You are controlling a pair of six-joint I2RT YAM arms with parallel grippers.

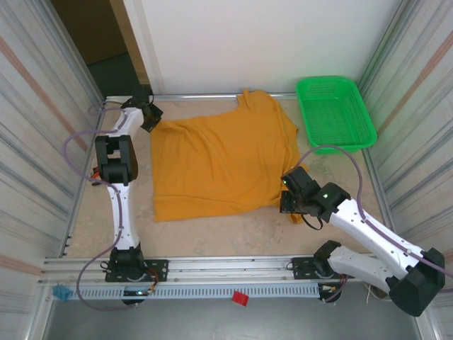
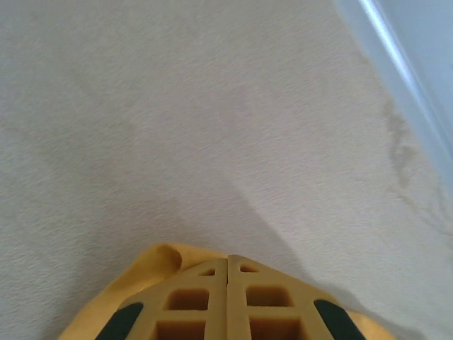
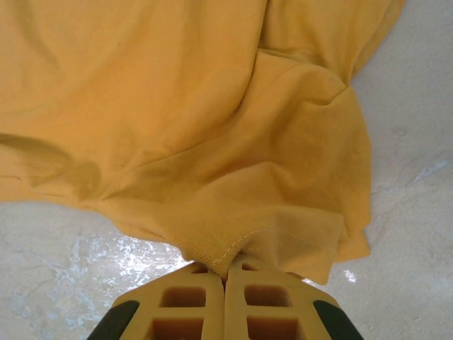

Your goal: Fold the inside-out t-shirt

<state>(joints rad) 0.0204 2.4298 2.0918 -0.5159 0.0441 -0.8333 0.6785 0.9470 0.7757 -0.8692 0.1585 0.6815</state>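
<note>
The inside-out t-shirt (image 1: 219, 163) lies spread on the table, mustard orange, with one sleeve reaching toward the back wall. My left gripper (image 1: 150, 115) sits at the shirt's far left corner. In the left wrist view its fingers (image 2: 227, 258) are shut, with the cloth (image 2: 152, 258) curling out from under them on both sides. My right gripper (image 1: 289, 205) is at the shirt's near right corner. In the right wrist view it (image 3: 226, 268) is shut on a stitched hem of the shirt (image 3: 212, 106), which bunches up in front of it.
A green plastic basket (image 1: 333, 113) stands at the back right, just beyond the shirt's right edge. Ribbed side walls and a white back wall enclose the table (image 1: 226, 227). A metal rail (image 1: 212, 269) runs along the near edge.
</note>
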